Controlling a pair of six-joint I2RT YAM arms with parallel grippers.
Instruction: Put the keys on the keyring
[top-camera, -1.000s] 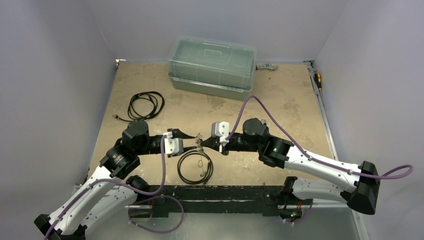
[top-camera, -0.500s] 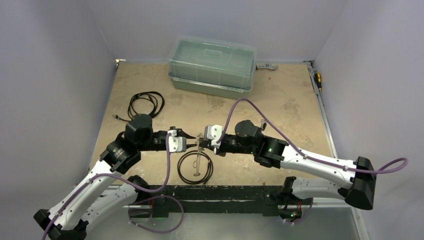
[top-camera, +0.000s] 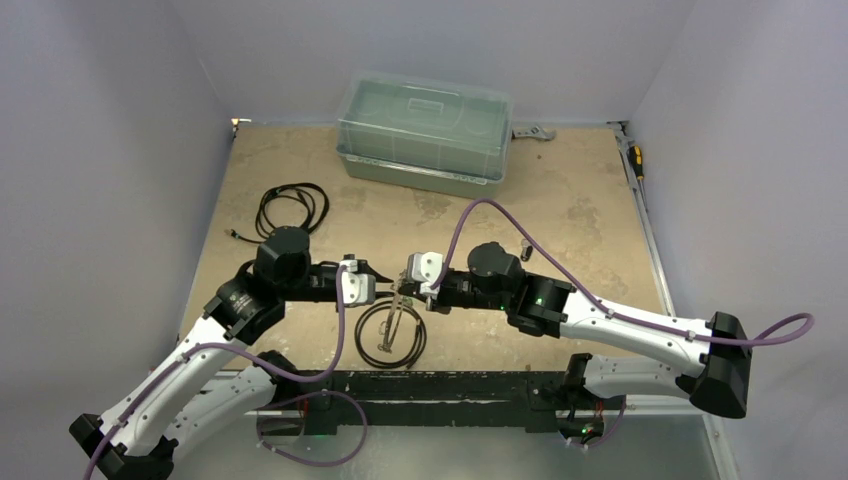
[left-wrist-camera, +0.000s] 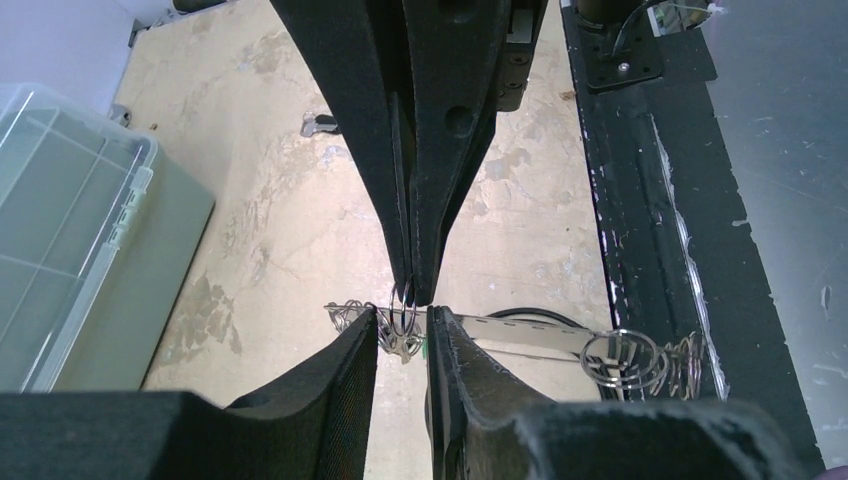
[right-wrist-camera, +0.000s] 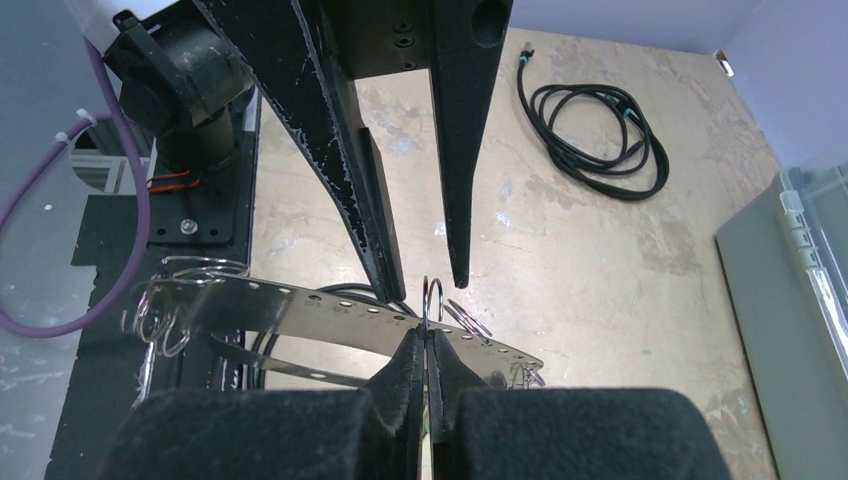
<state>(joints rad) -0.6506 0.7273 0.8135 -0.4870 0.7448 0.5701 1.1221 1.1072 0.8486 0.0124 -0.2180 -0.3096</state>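
Note:
My right gripper (top-camera: 406, 290) is shut on a small silvery split ring (right-wrist-camera: 431, 298), held upright above the table. It also shows in the left wrist view (left-wrist-camera: 404, 300). A few tiny silvery pieces and a green speck (left-wrist-camera: 426, 347) hang under it; I cannot make out any black key heads. My left gripper (top-camera: 378, 286) is open, its fingertips (left-wrist-camera: 365, 330) either side of that ring without gripping it. The keyring (right-wrist-camera: 320, 310), a silvery loop that looks like a flat perforated band carrying more small rings (left-wrist-camera: 625, 352), hangs in the air above the black hoop (top-camera: 360, 335).
A clear lidded plastic box (top-camera: 425, 130) stands at the back. A coiled black cable (top-camera: 292, 208) lies at the left. A grey spanner (top-camera: 533, 132) and a screwdriver (top-camera: 636, 160) lie at the back right. A black rail (top-camera: 440, 385) runs along the near edge.
Both grippers have moved down slightly, the right one still holding the ring. The left fingertips now flank the ring.

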